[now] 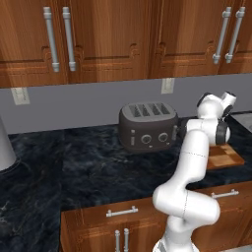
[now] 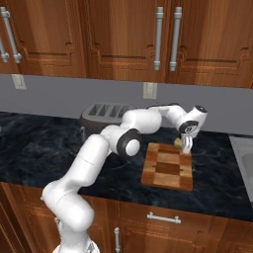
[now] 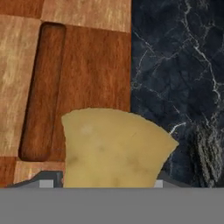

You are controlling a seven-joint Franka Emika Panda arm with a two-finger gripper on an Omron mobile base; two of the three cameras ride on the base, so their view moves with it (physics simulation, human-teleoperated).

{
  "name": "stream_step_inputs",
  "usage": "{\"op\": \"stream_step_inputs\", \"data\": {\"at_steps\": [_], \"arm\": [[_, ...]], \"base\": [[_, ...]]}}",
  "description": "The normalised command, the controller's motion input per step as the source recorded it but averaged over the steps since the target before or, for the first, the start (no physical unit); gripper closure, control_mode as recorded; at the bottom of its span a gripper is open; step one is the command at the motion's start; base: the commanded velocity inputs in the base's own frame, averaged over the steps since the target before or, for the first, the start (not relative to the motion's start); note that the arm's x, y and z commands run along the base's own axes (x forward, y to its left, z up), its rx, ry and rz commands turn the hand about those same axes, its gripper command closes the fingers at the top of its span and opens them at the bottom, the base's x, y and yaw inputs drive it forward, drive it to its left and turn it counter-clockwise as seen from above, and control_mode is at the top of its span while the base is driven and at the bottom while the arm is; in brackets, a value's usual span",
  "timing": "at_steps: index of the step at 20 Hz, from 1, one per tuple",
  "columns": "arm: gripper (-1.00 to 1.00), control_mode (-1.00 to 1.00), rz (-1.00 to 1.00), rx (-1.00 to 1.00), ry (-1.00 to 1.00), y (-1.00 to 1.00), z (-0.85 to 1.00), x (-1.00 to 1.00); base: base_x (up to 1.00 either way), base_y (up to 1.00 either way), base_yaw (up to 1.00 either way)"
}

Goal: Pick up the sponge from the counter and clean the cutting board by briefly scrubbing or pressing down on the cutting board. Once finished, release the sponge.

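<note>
Look at the fingers first: your gripper [image 2: 186, 147] is pinching the small yellow-tan porous sponge [image 3: 114, 148], which sits between the two finger tips in the hand view and hides most of them. In the right base view the same sponge [image 2: 178, 143] peeks out as a yellowish lump just beside the pale fingers [image 2: 187, 145], at the far right corner of the board.

Below the sponge you have the flat rectangular wooden cutting board [image 2: 168, 167], checkered in light and reddish-brown blocks. In the hand view the board [image 3: 92, 70] shows a long rounded groove cut into it, and its edge runs straight down the picture; the sponge straddles that edge, part over wood and part over stone. You cannot tell from these pictures whether the sponge is pressed onto the board or just above it.

The board lies flat on the broad dark blue-black marbled stone counter [image 2: 39, 143], with pale veins running through it. In the left base view the arm covers most of the board [image 1: 227, 157], leaving only its near right corner showing.

Further out, a dark grey four-slot toaster [image 1: 147, 126] stands on the counter to the left of the board, well apart from the sponge. Behind runs a grey wall with pale outlets [image 2: 149, 90], and above hang reddish wooden cabinets [image 1: 106, 34] with metal bar handles.
</note>
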Motion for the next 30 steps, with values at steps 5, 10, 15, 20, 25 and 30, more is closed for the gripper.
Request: {"op": "stream_step_inputs", "data": {"at_steps": [5, 10, 15, 20, 25, 30], "arm": [[1.00, -1.00, 0.00, 0.02, 0.00, -0.40, -0.26, -0.62], [1.00, -1.00, 0.00, 0.00, 0.08, 0.01, -0.42, -0.66], [1.00, -1.00, 0.00, 0.00, 0.08, 0.01, -0.36, -0.73], [1.00, -1.00, 0.00, 0.00, 0.00, 0.06, -0.41, -0.86], [1.00, -1.00, -0.07, 0.00, 0.00, 0.03, -0.47, -0.94], [1.00, -1.00, -0.15, 0.00, 0.00, 0.02, -0.35, -0.93]], "base": [[0.00, 0.00, 0.00], [0.00, 0.00, 0.00], [0.00, 0.00, 0.00], [0.00, 0.00, 0.00], [0.00, 0.00, 0.00], [0.00, 0.00, 0.00]]}}
